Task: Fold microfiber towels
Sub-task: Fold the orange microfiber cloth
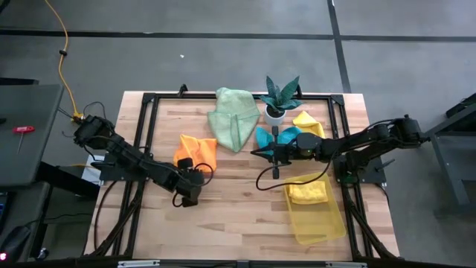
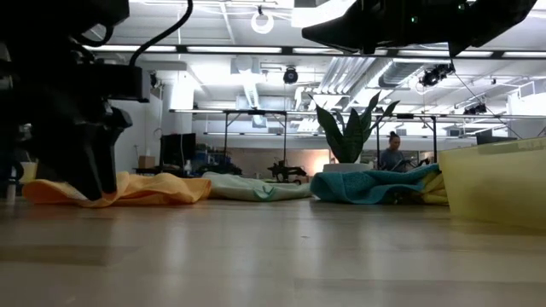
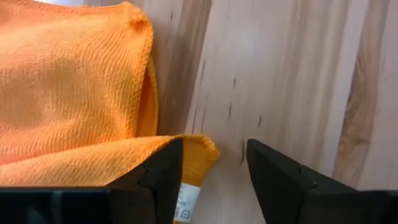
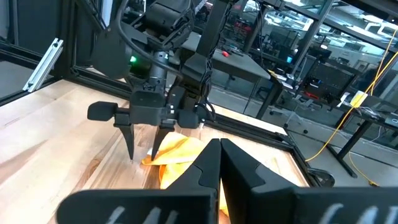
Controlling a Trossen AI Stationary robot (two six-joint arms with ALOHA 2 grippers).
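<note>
- Orange towel (image 1: 196, 152) lies on counter (image 1: 238, 216), left of centre.
- Left gripper (image 1: 187, 199) fingers (image 3: 158, 180) parted, straddling its corner; one touches the cloth.
- Right gripper (image 1: 275, 152) fingers pressed together, empty, mid-counter.

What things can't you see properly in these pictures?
- Orange towel: the left wrist view cuts it off at the edge, and a finger covers its corner.
- Teal towel: in the high view, the right arm hides part of it.
- Person: low view, too small and far.
</note>
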